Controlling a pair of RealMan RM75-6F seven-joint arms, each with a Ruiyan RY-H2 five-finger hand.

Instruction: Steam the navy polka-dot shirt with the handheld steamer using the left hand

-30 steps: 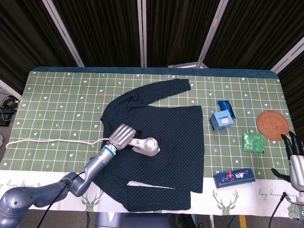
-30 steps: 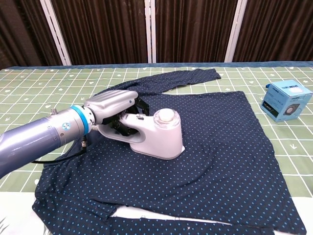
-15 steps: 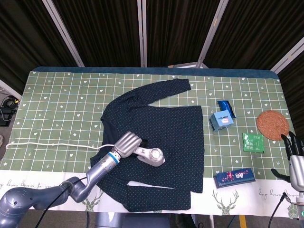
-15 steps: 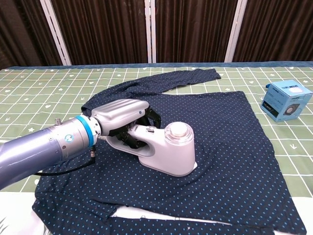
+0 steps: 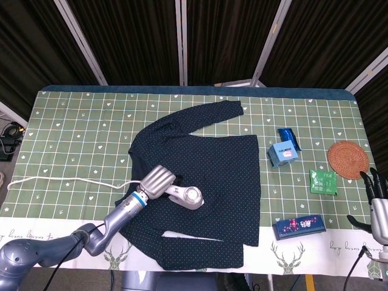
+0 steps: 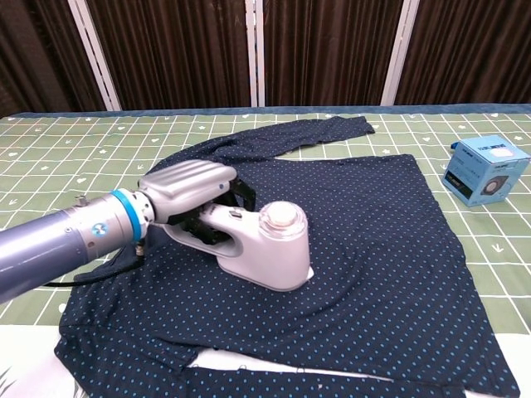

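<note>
The navy polka-dot shirt (image 5: 212, 163) (image 6: 390, 240) lies spread flat on the green checked tablecloth, one sleeve reaching toward the back. My left hand (image 5: 156, 180) (image 6: 182, 192) grips the handle of the white handheld steamer (image 5: 189, 197) (image 6: 270, 249), whose flat face rests near the middle of the shirt. A white cord (image 5: 66, 180) trails from it to the left. My right hand (image 5: 377, 206) hangs at the far right edge, off the shirt, fingers apart and holding nothing.
A light blue box (image 5: 283, 154) (image 6: 486, 170) stands right of the shirt with a blue packet (image 5: 288, 139) behind it. A woven round coaster (image 5: 348, 159), a green packet (image 5: 323, 181) and a dark flat box (image 5: 299, 227) lie further right.
The steamer slid right and toward the front over the shirt half a second ago, then came back left a little. The right hand stayed still.
</note>
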